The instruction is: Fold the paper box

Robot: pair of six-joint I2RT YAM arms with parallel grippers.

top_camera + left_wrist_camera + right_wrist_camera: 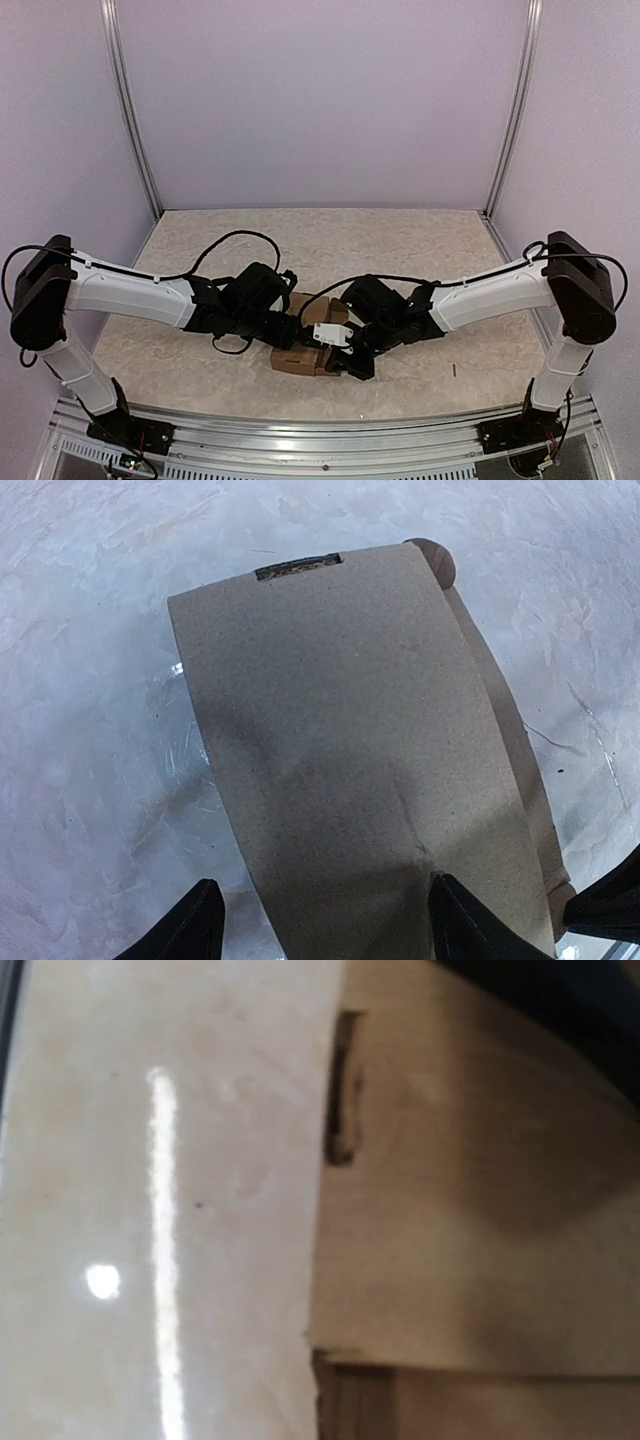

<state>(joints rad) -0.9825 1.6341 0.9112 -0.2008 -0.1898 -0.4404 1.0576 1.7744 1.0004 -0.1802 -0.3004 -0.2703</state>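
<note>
From above, both arms meet over the box [297, 360] at the counter's [400, 250] near middle, left tool [292, 333] and right tool [338, 353] crowding it. Left wrist: fingers [195, 925] spread wide, flanking one edge of the box's brown panel. Right wrist: the box fills the right half of the view, a slot [343, 1090] near its edge; that tool is pressed together.

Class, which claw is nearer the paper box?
Left, narrowly: the left claw, open, straddles one edge of the paper box, a finger each side. The right claw, shut, sits at its right end.
</note>
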